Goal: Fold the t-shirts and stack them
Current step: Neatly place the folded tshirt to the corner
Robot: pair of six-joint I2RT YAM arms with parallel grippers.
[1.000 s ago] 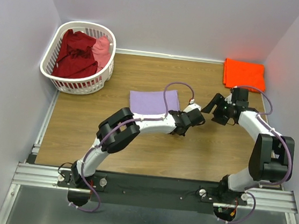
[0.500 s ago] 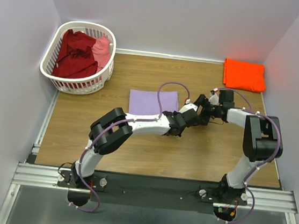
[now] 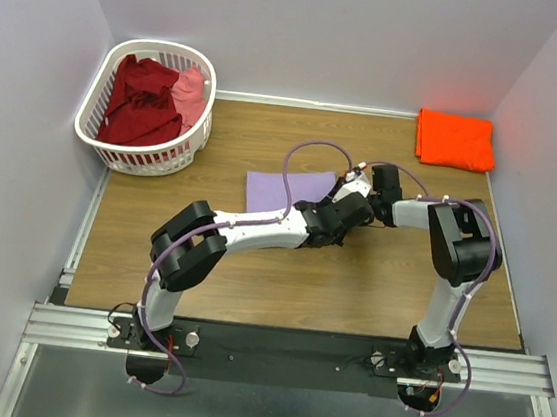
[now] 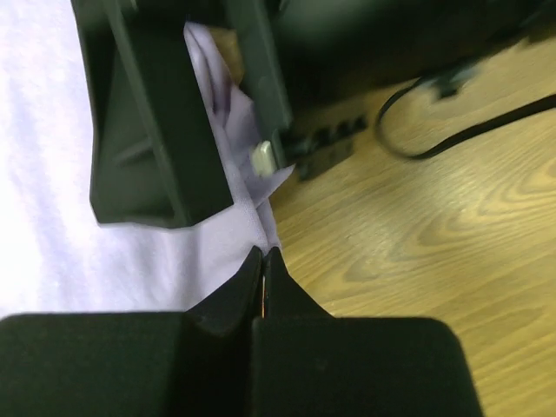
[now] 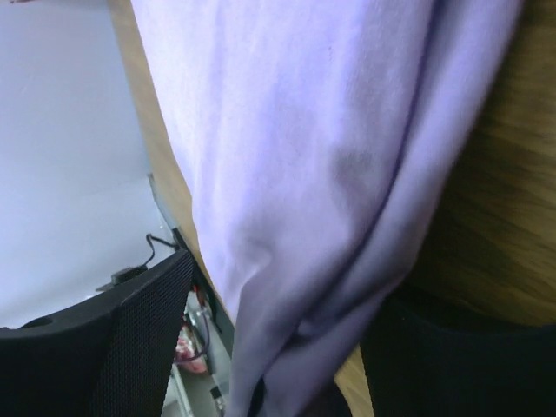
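Observation:
The folded lavender t-shirt (image 3: 286, 189) lies mid-table. My left gripper (image 3: 342, 204) is at its right edge, and in the left wrist view its jaws (image 4: 263, 254) are shut on that edge of the lavender t-shirt (image 4: 52, 191). My right gripper (image 3: 360, 185) reaches in from the right and is open. Its fingers (image 4: 143, 130) straddle the same edge, and bunched lavender cloth (image 5: 304, 130) hangs between the open jaws (image 5: 278, 300). A folded orange t-shirt (image 3: 455, 139) lies at the back right. Dark red (image 3: 142, 100) and pink (image 3: 191, 86) t-shirts sit in the basket.
The white slotted laundry basket (image 3: 98, 97) stands at the back left corner. Walls close the table in on the left, back and right. Both arms' forearms cross the middle of the wooden table (image 3: 371, 279), with purple cables looping above them.
The right arm has swung left from near the orange shirt to the lavender shirt's right edge. The left gripper has stayed shut and risen slightly.

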